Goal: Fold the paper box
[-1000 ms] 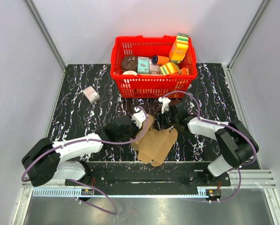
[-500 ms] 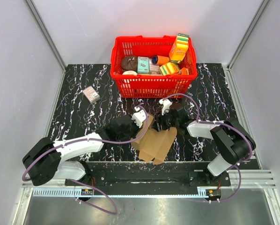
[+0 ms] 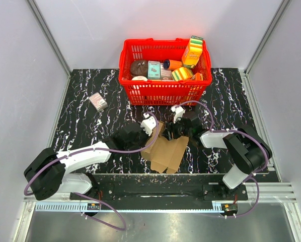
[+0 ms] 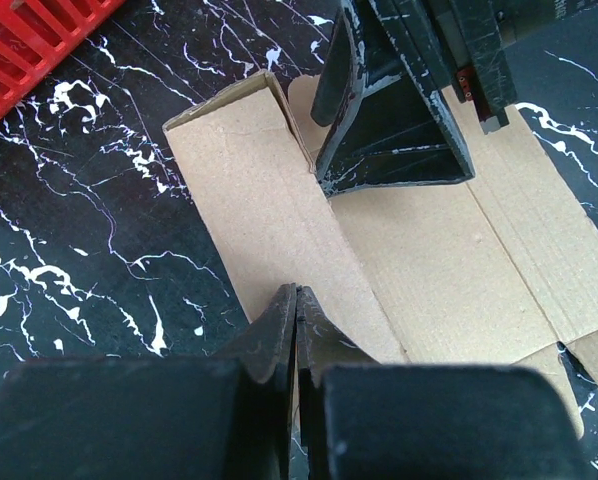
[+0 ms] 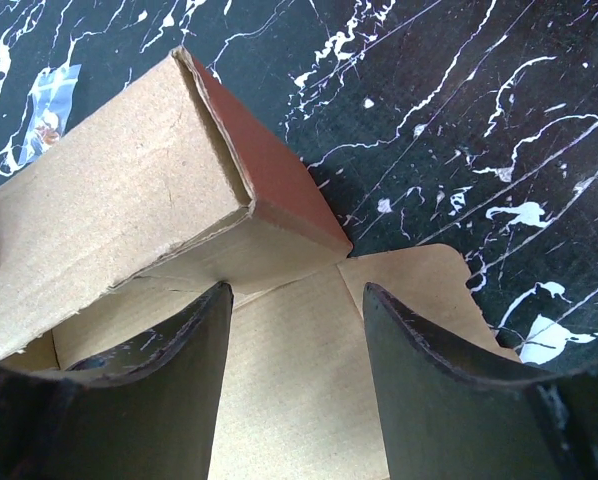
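The paper box [image 3: 166, 151] is brown die-cut cardboard lying mostly flat at the table's middle front. In the left wrist view its left side panel [image 4: 244, 190] is folded up along a crease. My left gripper [image 4: 297, 295] is shut, its tips against that panel; I cannot see any cardboard between them. It reaches the box's left edge in the top view [image 3: 153, 134]. My right gripper [image 5: 297, 290] is open, its fingers standing on the box's base panel [image 5: 289, 400] beside the raised wall [image 5: 109, 190]. It shows in the top view [image 3: 172, 134] and the left wrist view [image 4: 389, 150].
A red basket [image 3: 163, 94] full of colourful packages stands just behind the box; its corner shows in the left wrist view [image 4: 29, 40]. A small pinkish-grey box [image 3: 97, 101] lies at the left. Grey walls bound the black marble table.
The box has shifted slightly away from the front edge and its left panel stands a little more upright. The right forearm has drawn in to the left. Both grippers stay at the box.
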